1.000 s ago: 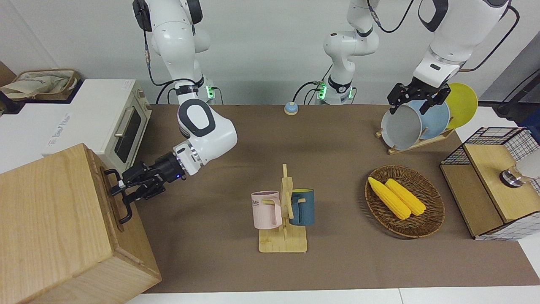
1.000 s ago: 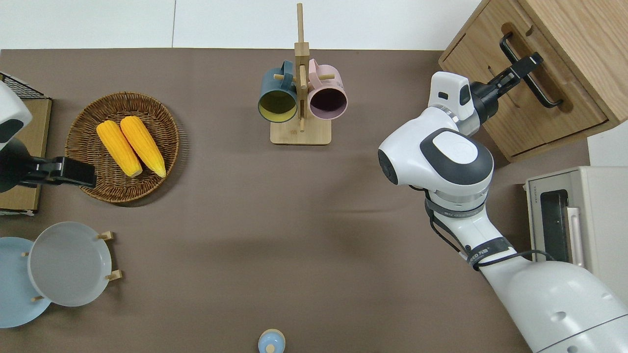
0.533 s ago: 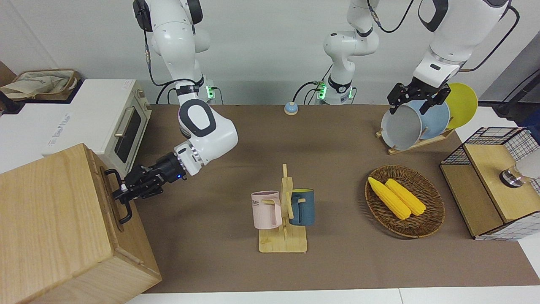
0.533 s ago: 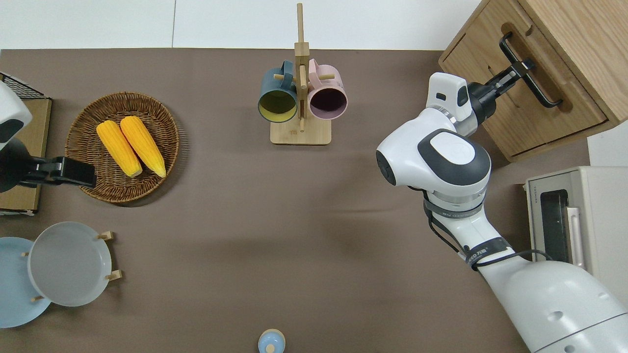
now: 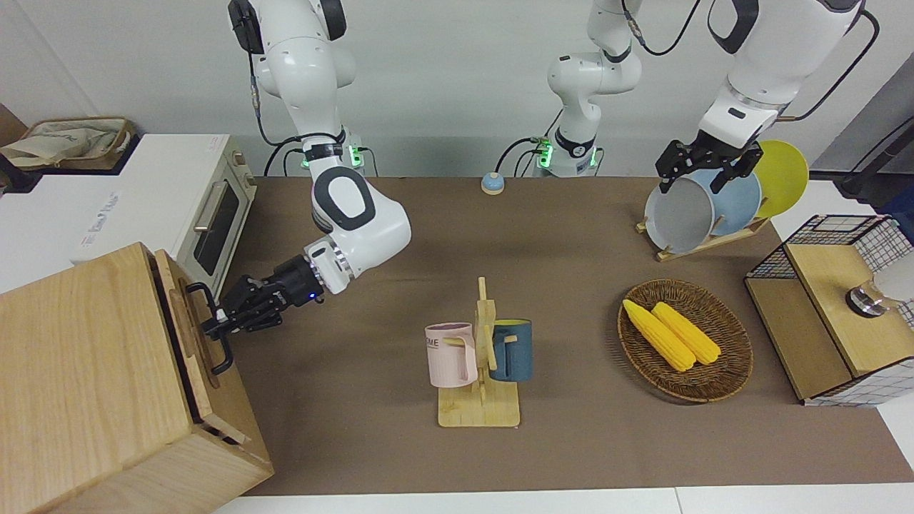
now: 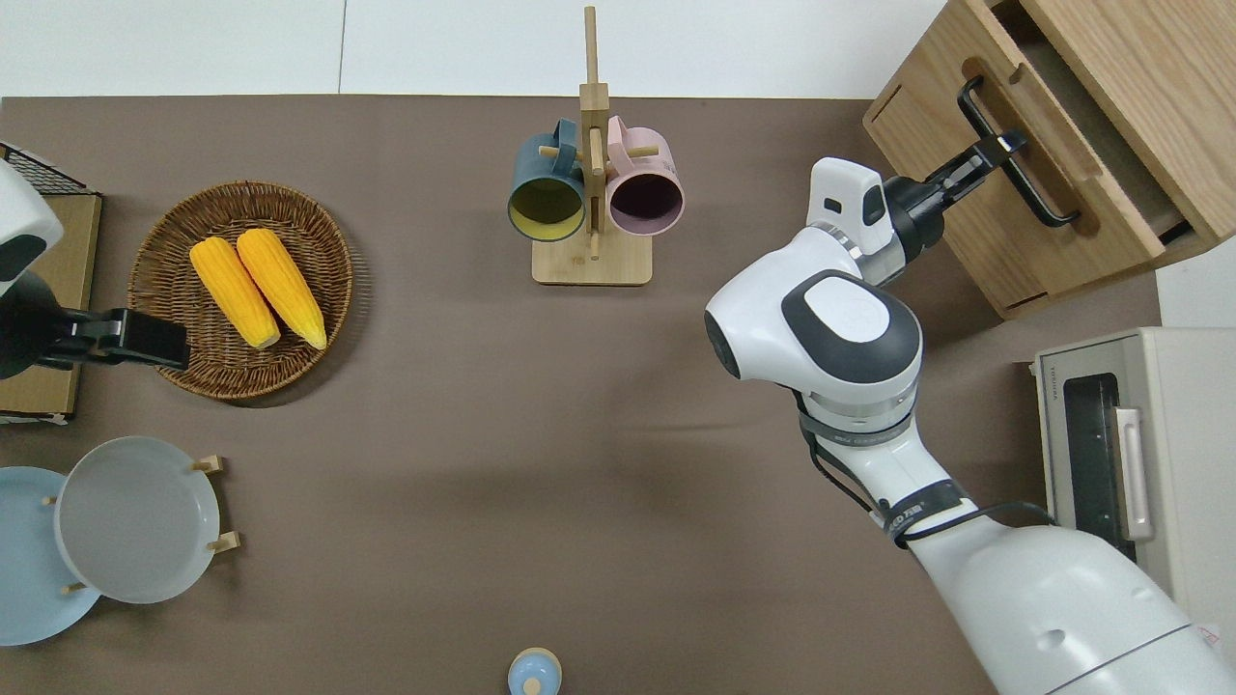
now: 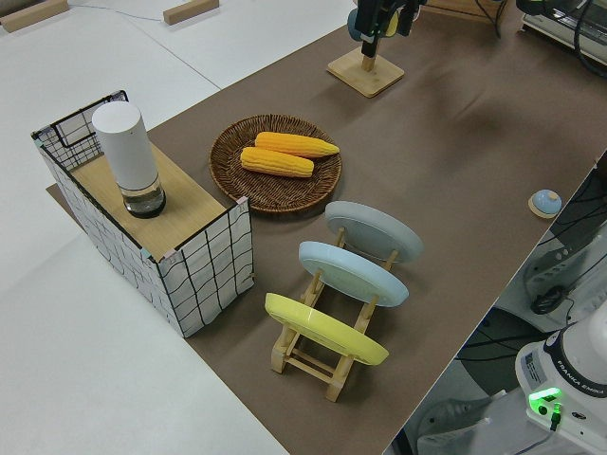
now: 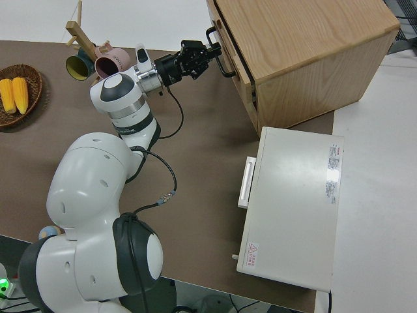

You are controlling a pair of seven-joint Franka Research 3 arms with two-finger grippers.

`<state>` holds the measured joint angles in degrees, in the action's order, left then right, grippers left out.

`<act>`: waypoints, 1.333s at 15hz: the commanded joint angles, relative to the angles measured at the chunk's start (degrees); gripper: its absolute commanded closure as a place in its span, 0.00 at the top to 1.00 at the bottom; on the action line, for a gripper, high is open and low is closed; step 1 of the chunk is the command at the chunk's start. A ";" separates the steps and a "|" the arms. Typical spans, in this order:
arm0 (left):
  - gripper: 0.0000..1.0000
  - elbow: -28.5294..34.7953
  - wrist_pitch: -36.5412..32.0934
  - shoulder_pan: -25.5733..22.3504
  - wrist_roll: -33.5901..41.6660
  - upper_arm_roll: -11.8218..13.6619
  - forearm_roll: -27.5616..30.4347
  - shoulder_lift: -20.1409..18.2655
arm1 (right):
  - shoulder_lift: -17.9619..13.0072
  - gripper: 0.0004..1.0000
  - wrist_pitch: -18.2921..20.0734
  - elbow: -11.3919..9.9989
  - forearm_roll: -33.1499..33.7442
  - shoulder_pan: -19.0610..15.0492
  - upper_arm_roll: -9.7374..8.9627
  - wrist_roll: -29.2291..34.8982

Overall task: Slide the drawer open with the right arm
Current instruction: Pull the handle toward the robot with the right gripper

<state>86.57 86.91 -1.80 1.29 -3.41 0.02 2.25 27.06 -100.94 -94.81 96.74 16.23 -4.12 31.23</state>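
Brown table, cabinet (image 5: 107, 385) at our right arm's end: our right gripper (image 5: 218, 325) clamps the drawer (image 6: 1048, 145) handle (image 6: 1014, 154) midway so it slides straight; drawer partly out. Left arm parked.

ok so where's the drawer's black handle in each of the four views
Front view: black handle at the left edge, on the drawer, held by the right end effector.
Overhead view: upper right corner.
Left side view: not in it.
Right side view: top centre.
Shared landmark: the mug rack, toward the table's middle from the handle.
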 commanded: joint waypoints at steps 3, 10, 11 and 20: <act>0.99 -1.49 -1.13 -0.22 0.56 -0.37 -0.98 0.65 | 0.36 0.00 3.54 0.41 -3.31 7.57 0.08 -1.43; 0.99 -1.49 -1.13 -0.22 0.56 -0.37 -0.98 0.65 | 0.27 0.00 11.81 0.85 -8.66 16.19 0.08 -1.78; 0.99 -1.40 -1.13 -0.22 0.56 -0.37 -0.98 0.65 | 0.27 0.00 12.95 0.85 -9.11 17.33 0.08 -1.78; 0.99 -1.40 -1.13 -0.22 0.56 -0.37 -0.98 0.65 | 0.27 0.00 16.91 1.03 -10.25 20.86 0.25 -1.78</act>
<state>86.57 86.91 -1.80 1.29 -3.41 0.02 2.25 26.96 -84.58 -94.93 85.86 36.60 -4.11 31.50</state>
